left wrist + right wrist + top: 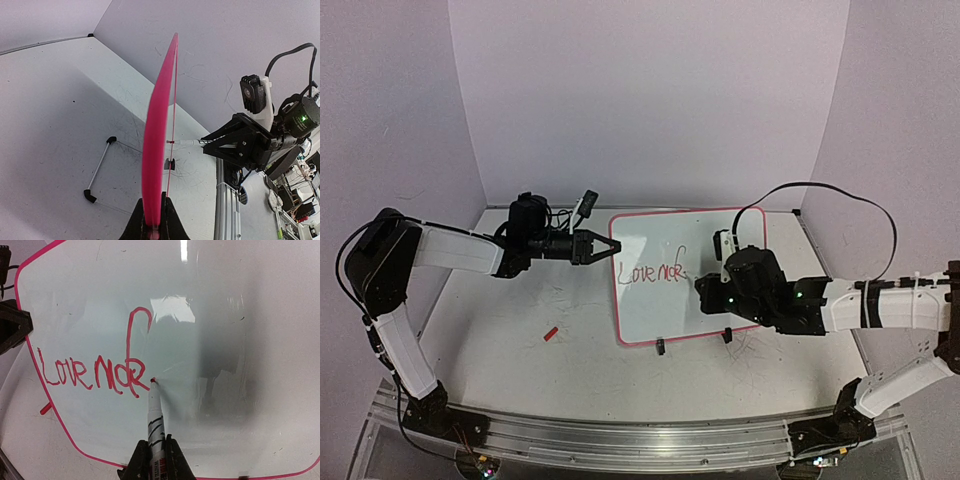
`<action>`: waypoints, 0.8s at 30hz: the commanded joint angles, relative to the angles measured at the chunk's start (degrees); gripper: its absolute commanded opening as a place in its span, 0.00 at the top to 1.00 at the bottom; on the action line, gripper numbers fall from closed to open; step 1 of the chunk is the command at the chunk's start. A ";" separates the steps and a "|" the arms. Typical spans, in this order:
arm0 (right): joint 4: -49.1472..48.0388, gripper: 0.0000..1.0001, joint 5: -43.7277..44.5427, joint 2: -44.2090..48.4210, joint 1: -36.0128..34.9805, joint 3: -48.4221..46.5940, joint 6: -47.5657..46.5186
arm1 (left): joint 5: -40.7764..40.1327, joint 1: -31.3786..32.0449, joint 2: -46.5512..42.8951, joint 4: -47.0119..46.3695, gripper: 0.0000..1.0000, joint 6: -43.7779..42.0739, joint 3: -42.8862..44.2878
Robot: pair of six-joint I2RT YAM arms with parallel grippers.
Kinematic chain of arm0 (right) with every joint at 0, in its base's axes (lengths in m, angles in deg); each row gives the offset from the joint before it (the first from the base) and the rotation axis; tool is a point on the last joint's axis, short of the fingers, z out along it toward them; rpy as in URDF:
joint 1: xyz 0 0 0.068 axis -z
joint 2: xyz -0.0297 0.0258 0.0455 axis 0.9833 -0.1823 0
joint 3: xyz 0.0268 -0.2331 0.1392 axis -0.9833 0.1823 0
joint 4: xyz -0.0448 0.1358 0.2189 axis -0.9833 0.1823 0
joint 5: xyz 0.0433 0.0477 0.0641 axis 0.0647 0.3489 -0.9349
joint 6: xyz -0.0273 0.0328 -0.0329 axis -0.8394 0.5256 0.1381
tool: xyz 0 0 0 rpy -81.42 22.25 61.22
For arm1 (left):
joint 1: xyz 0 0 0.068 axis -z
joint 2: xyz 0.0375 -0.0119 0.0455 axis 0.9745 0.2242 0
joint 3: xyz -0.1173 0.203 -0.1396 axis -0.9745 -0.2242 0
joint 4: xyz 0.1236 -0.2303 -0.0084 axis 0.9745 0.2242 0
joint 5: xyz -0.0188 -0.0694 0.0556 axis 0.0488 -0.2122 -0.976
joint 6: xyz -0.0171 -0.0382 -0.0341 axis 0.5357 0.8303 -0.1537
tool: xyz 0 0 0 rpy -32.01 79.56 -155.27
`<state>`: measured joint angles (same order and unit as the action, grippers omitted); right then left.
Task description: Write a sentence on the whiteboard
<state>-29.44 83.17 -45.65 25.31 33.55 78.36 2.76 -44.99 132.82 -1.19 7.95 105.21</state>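
The whiteboard, white with a pink-red rim, stands tilted at mid-table. Red script on it reads roughly "Love mak", also clear in the right wrist view. My left gripper is shut on the board's left edge. In the left wrist view the pink rim runs edge-on up from between my fingers. My right gripper is shut on a white marker. Its red tip touches the board just right of the last letter.
A red marker cap lies on the table left of the board, also seen in the right wrist view. Black stand feet rest at the board's near edge. A stand bar shows behind it. Walls close in on three sides.
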 commanded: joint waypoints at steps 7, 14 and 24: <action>0.20 1.00 4.75 1.57 0.80 -0.05 1.41 | -3.57 -0.23 -0.79 2.37 1.00 -2.46 -0.18; -0.83 1.00 5.01 0.98 0.98 -1.42 -0.07 | -3.64 -0.20 -0.79 2.45 1.00 -2.46 -0.09; -2.47 1.00 2.04 -1.78 0.97 -2.94 -1.84 | -3.47 -0.21 -0.40 2.46 1.00 -2.59 0.19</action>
<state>-29.58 85.07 -45.95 25.48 33.04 77.77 2.74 -44.99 132.82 -0.81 7.95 105.21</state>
